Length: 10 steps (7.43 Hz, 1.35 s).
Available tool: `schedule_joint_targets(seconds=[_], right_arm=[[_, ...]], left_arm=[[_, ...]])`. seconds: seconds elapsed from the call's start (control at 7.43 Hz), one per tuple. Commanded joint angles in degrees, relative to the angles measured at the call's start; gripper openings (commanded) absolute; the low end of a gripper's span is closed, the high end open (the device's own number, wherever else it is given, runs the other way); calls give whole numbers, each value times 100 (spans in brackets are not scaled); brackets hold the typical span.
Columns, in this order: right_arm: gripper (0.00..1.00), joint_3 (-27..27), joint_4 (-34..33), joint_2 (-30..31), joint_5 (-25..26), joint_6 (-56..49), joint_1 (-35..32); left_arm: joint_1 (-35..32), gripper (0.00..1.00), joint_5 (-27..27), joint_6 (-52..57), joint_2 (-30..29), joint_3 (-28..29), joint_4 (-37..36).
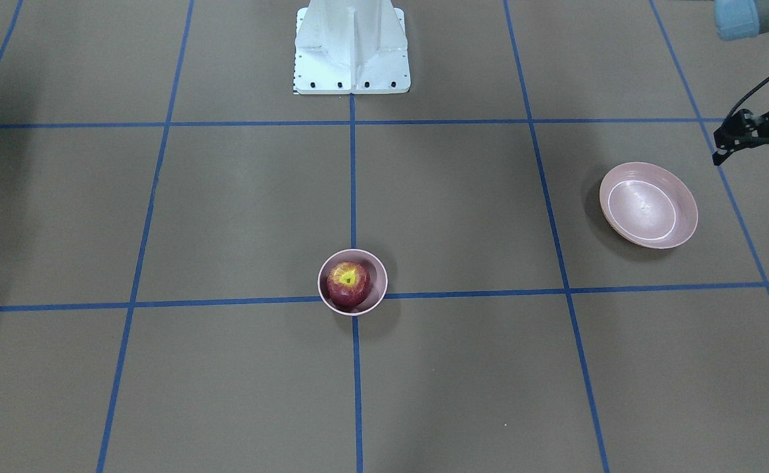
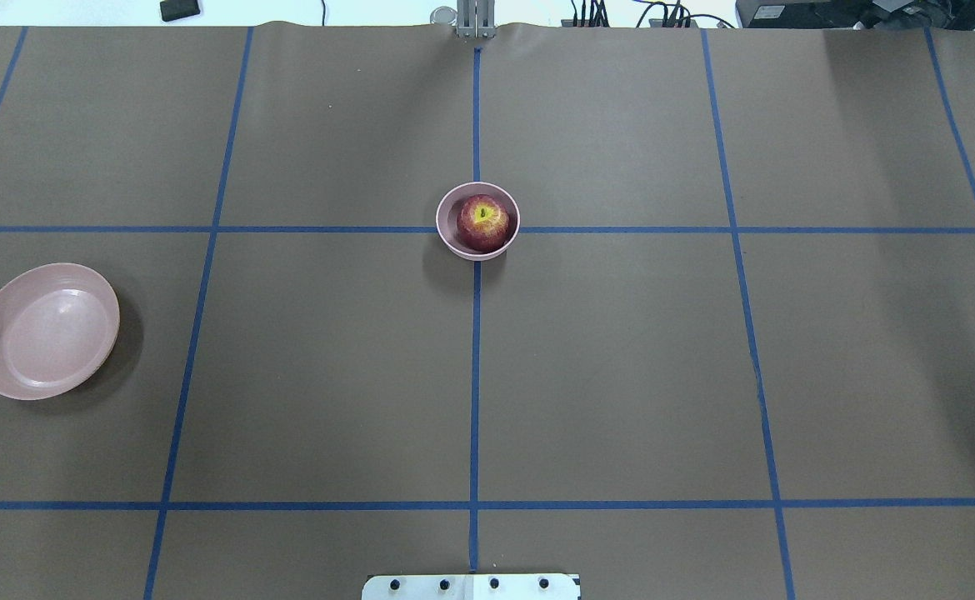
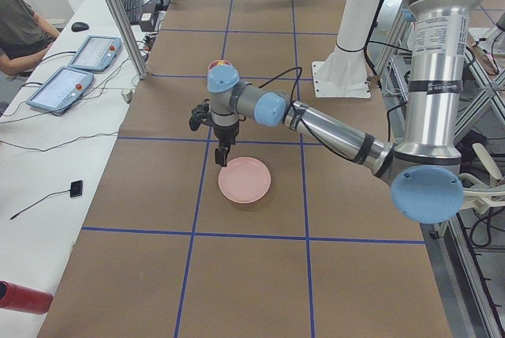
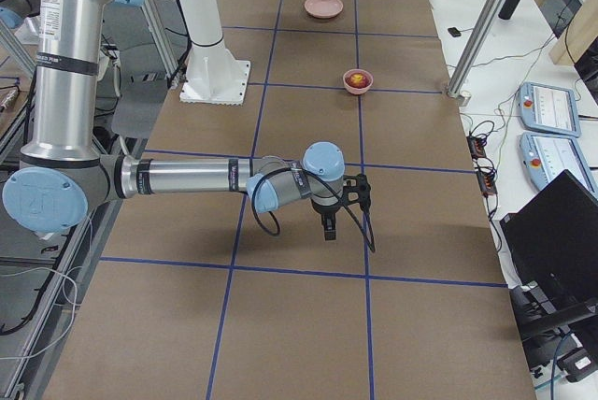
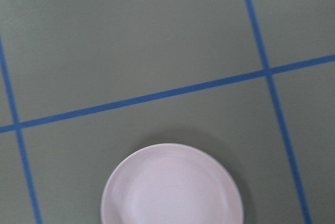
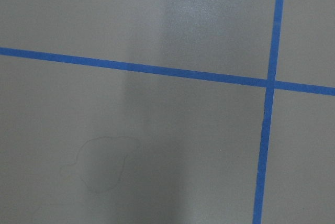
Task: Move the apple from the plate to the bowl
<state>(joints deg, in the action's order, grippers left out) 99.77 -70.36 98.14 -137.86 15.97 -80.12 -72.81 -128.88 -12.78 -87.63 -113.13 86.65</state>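
Observation:
The dark red apple (image 1: 348, 284) with a yellow-green stem patch sits inside the small pink bowl (image 1: 378, 270) at the table's middle, on a crossing of blue tape lines. It also shows in the overhead view (image 2: 482, 222). The wide pink plate (image 1: 647, 205) lies empty on the robot's left side. My left gripper (image 3: 223, 159) hangs above the table just beside the plate's robot-side rim, and it is open. Its wrist view shows the empty plate (image 5: 172, 187). My right gripper (image 4: 328, 227) hovers over bare table far from both dishes, and I cannot tell its state.
The white robot base (image 1: 351, 46) stands at the table's robot-side edge. Blue tape lines (image 2: 475, 375) split the brown table into squares. Control tablets (image 3: 72, 73) and a seated person (image 3: 20, 26) are at a side desk beyond the table.

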Motion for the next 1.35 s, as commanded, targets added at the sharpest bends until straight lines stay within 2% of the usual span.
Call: schedule_joint_targets(seconds=[0.0, 0.13, 0.27, 0.4, 0.54, 0.67, 0.81, 0.94, 1.21], right_arm=[[100, 85, 23, -15, -4, 37, -197], [100, 103, 5, -49, -4, 64, -197], [100, 104, -38, -215, 318, 203, -197], [100, 121, -282, -373, 365, 213, -171], [100, 304, -659, -436, 435, 187, 3], [100, 532, -1141, -436, 505, 170, 153], [100, 734, -1842, -445, 906, 100, 67], [100, 806, -2093, -367, 945, -310, -203], [100, 658, -2104, -235, 866, -472, -373]], left_arm=[[-294, 98, -15, 370, 317, 142, 194], [-330, 98, -24, 747, 473, 186, 194], [-548, 98, -24, 820, 475, 221, 186], [-654, 98, -241, 742, 475, 248, 177], [-908, 98, -966, 637, 431, 509, 186], [-1015, 98, -1190, 627, 370, 651, 203], [-1059, 98, -1193, 593, 248, 600, 203], [-1355, 98, -1184, 592, 151, 591, 203], [-1411, 98, -1227, 575, 150, 504, 221]])
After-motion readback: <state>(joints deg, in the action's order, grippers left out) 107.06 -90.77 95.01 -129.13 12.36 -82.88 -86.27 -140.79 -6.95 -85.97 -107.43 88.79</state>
